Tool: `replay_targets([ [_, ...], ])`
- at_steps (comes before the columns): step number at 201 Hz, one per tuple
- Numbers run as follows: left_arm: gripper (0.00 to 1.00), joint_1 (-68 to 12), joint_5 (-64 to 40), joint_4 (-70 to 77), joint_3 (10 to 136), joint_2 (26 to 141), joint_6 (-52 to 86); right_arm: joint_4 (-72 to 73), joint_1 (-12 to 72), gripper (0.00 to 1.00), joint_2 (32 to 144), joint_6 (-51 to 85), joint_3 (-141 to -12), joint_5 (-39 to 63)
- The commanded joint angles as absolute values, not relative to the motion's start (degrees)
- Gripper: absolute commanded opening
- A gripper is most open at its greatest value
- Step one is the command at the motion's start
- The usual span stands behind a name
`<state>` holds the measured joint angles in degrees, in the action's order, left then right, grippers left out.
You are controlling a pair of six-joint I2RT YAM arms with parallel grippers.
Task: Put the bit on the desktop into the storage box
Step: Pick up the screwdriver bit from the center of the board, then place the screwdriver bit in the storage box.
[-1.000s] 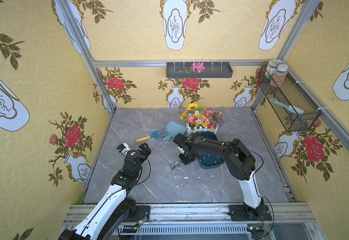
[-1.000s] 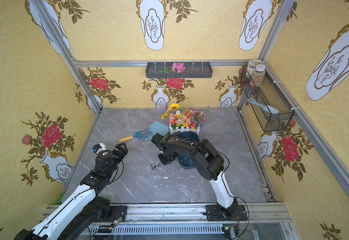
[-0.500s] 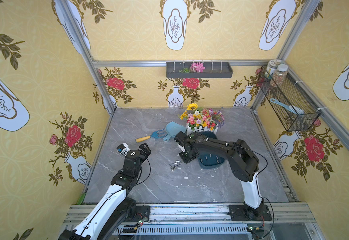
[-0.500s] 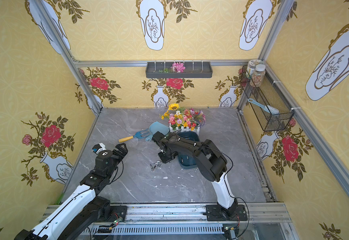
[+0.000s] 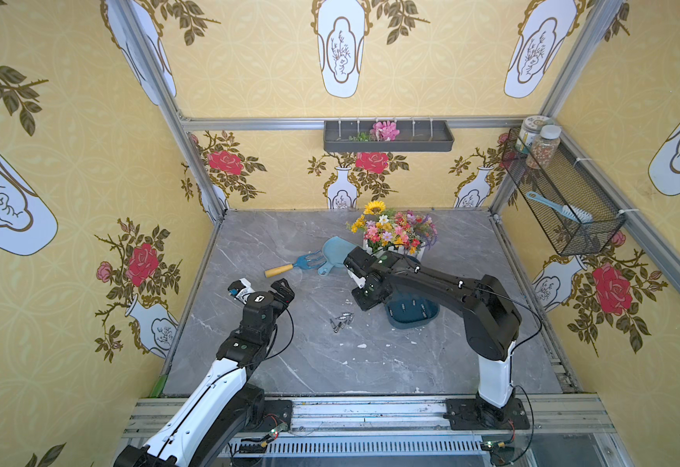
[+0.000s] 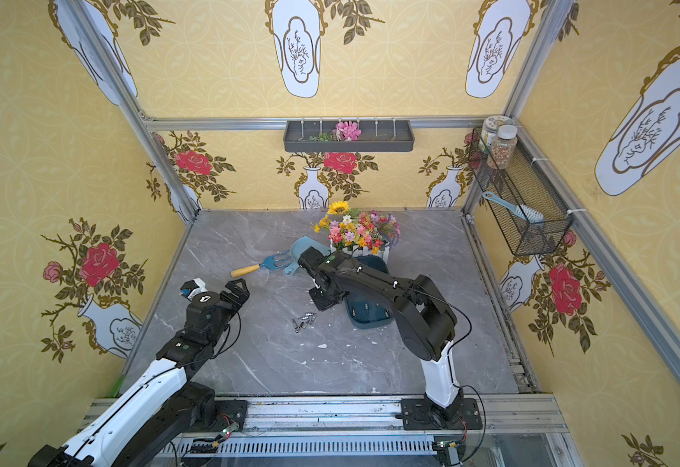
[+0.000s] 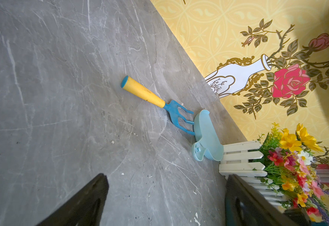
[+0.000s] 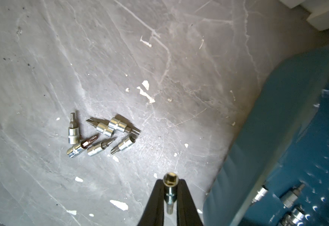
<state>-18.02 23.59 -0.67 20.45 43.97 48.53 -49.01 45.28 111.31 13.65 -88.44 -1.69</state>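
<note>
Above the desktop (image 8: 120, 58) beside the storage box (image 8: 277, 137), right jaws clenched on a bit (image 8: 170, 192), left jaws spread empty.

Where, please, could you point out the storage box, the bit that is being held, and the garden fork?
storage box (image 8: 277, 137): right wrist view, on its bare teal wall.
held bit (image 8: 170, 192): right wrist view, on its shiny shank.
garden fork (image 7: 151, 96): left wrist view, on the yellow handle.

A: What lies on the desk (image 7: 61, 97)?
B: A yellow-handled blue fork (image 7: 151, 96), its tines against a light blue dustpan (image 7: 206, 137). Just beside that, a white picket fence (image 7: 241, 156) holding bright flowers (image 7: 296, 156).
A: And the left hand (image 7: 165, 176)?
B: Black fingers (image 7: 85, 203) spread wide, bare desk between them.
</note>
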Motion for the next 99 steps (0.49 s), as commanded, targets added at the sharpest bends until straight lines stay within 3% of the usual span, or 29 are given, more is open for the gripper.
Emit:
replay_targets([
  [1, 1.0, -18.0, 23.1, -0.4, 20.2, 44.0, 48.6, -50.2, 44.6, 0.13, 109.2, 13.7, -88.0, -2.5],
  [99, 1.0, -17.9, 22.5, 0.3, 20.6, 45.3, 48.6, -50.5, 35.7, 0.13, 100.2, 12.2, -81.7, -3.1],
])
